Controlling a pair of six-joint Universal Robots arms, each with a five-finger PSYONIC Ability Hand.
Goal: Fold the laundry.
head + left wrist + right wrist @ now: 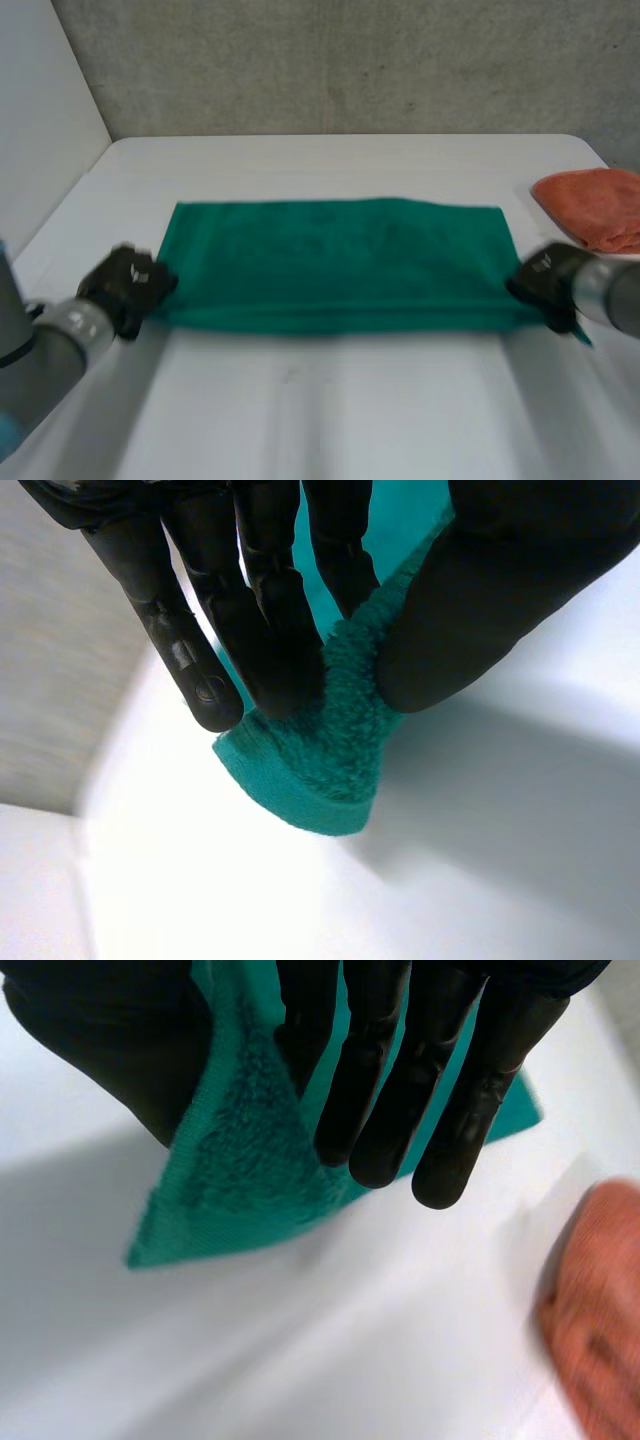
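From the head view, the green terry towel (338,262) lies in the middle of the white table (330,410) with its near edge held up by both hands, folded into a long band whose long axis runs side to side across the robot's front. The left arm (50,350) reaches in low from the near left, and the left hand (125,285) sits at the towel's near left corner. The right arm (610,295) comes in from the right, with the right hand (540,282) at the near right corner. A crumpled orange cloth (595,205) rests well apart from the towel, by the table's far right edge.

In the left wrist view, the left hand (270,630) points more sideways than down, its fingers nearly straight and its thumb (480,610) pressed towards them. The towel's thick folded corner (320,770) is pinched between them and pokes out past the fingertips.

In the right wrist view, the right hand (400,1090) hangs fingers-down. The green terry towel (240,1180) passes between thumb and fingers, gripped there, and its pointed corner droops just above the table. The orange cloth (595,1310) lies beyond the fingertips.
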